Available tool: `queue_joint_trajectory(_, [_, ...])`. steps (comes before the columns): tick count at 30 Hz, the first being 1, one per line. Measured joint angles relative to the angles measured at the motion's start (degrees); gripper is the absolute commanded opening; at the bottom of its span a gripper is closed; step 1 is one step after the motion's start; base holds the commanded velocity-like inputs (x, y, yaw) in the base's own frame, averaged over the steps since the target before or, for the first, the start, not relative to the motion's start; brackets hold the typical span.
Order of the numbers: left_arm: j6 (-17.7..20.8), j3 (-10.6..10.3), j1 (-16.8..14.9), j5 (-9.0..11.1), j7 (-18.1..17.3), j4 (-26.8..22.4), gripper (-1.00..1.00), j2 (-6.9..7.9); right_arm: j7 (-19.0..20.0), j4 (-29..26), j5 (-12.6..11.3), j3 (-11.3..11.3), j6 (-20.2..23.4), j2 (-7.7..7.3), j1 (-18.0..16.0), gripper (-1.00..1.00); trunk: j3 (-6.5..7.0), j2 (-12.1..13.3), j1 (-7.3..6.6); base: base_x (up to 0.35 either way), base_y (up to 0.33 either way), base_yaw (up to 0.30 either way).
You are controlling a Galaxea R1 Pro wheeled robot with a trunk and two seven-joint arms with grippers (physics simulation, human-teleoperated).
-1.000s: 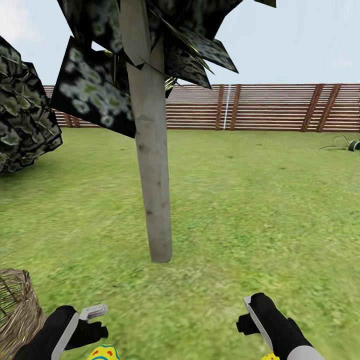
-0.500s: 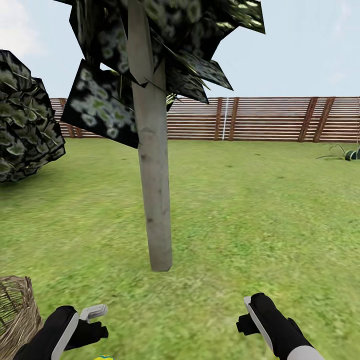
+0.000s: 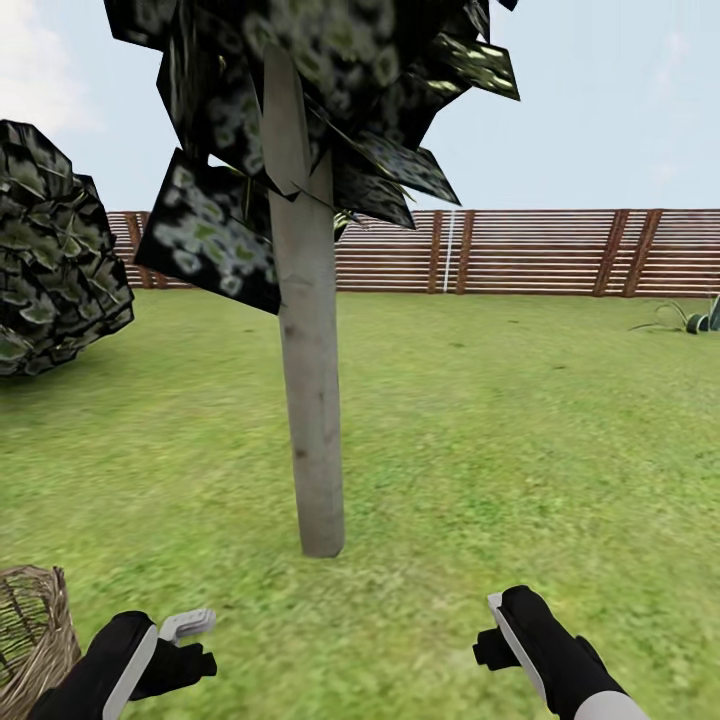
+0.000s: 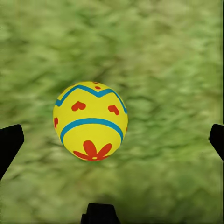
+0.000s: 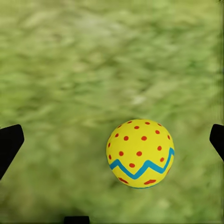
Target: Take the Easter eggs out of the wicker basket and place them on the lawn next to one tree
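Two painted eggs on grass beneath spread-open grippers, near a tree.

Left gripper fingers apart above a heart-patterned Easter egg; right gripper likewise over a dotted egg. Tree centre; wicker basket lower left on the lawn.

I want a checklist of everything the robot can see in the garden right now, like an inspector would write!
Surface: lawn, mottled green grass, flat.
Job's things: one egg with hearts and a flower lies on the grass under the left end effector; one dotted egg lies on the grass under the right end effector. Third egg: not seen. Wicker basket at the left; its inside is hidden. Tree stands just ahead.
Clutter: nothing seen.
End effectors: both open, holding nothing, fingers apart from the eggs.
Cables: nothing seen.
Surroundings: wooden fence, dark leafy shrub, small plant, pale sky.
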Motion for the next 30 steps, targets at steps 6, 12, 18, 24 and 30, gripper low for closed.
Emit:
queue_joint_trajectory(6, [0.01,-0.04,0.0,0.0,0.0,0.06,1.0,0.0,0.0,0.0,0.0,-0.02,0.04,-0.05,-0.03,1.0,1.08,2.41,-1.32,0.0,0.0,0.0])
queue_joint_trajectory(12, [-0.05,-0.02,0.0,-0.2,0.05,0.47,1.0,0.0,0.0,0.0,0.07,-0.09,0.07,-0.16,-0.01,1.0,2.15,4.81,-2.64,0.0,0.0,0.0])
queue_joint_trajectory(18, [-0.12,0.04,0.0,-0.14,-0.01,1.01,1.0,0.0,0.01,0.0,0.01,-0.01,0.14,-0.17,-0.03,1.0,3.23,7.22,-3.95,0.0,0.0,0.0])
queue_joint_trajectory(24, [-0.09,0.05,0.0,-0.17,0.06,1.13,1.0,0.0,0.04,0.0,0.0,0.0,0.24,-0.15,-0.02,1.0,4.31,9.63,-5.27,0.0,0.0,0.0])
queue_joint_trajectory(30, [-0.16,0.05,0.0,-0.23,0.14,1.11,1.0,0.0,0.02,-0.01,0.0,-0.07,0.25,-0.15,-0.01,1.0,5.38,12.04,-6.56,-0.172,0.0,0.0])
